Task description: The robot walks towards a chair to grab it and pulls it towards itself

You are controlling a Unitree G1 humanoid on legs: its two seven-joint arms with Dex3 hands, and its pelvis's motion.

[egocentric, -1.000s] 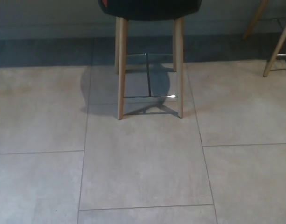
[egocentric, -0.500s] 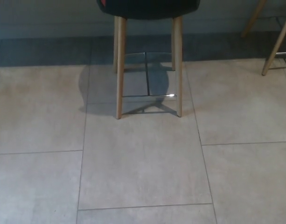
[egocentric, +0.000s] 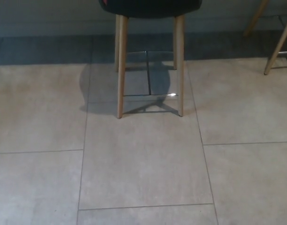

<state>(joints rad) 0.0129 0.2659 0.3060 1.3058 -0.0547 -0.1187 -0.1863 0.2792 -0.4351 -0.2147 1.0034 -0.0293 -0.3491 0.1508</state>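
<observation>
— Hardly anything has moved since half a second ago. The whole view has slid a hair, tile seams and all, so that is the camera and not the chair [egocentric: 150, 7].
— Where is the chair, then?
— At the top middle, standing on the pale tiled floor [egocentric: 143, 168]. Only the underside of its dark seat [egocentric: 134, 8] and its four wooden legs [egocentric: 121, 70] show; the rest is cut off by the top edge. A thin metal footrest [egocentric: 148, 95] joins the legs low down, and a shadow [egocentric: 94, 86] spreads over the tiles to the left.
— And the fingers?
— Neither the left hand nor the right hand shows, so I cannot tell how the fingers stand.
— Anything else?
— Two slanted legs [egocentric: 278, 47], also wooden, come in at the top right, well apart from the chair.
</observation>
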